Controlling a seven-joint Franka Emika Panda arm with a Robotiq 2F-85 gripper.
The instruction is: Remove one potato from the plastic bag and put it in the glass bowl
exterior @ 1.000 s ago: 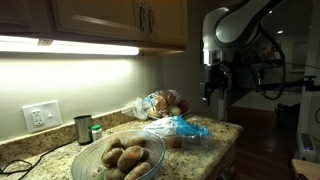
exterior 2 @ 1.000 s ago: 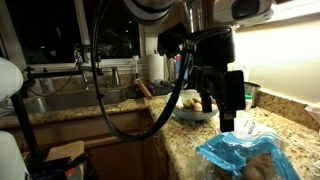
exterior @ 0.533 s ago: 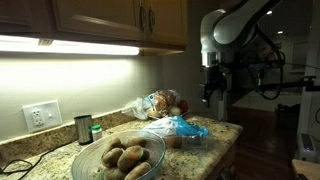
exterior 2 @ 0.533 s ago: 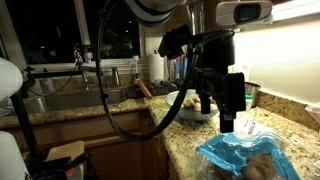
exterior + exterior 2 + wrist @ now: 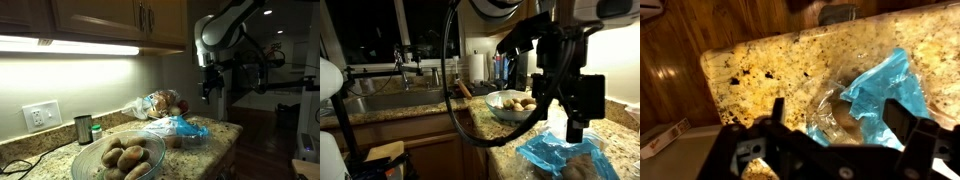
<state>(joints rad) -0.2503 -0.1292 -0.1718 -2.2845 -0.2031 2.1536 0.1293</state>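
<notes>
Now the arm has swung over the bag, empty-handed.
In both exterior views the gripper (image 5: 210,88) has moved above the plastic bag (image 5: 558,156), well apart from the glass bowl (image 5: 80,158). The wrist view shows its jaws spread wide, with the potatoes (image 5: 843,118) in the bag ungrasped. Descent looks next.

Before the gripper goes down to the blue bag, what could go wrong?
1. The crumpled plastic bag partly covers the bagged potatoes, so the open gripper may pinch film and lift the bag.
2. The bag lies near the counter edge; a drag could pull it off.
3. The glass bowl already holds several potatoes; another might roll out.
</notes>
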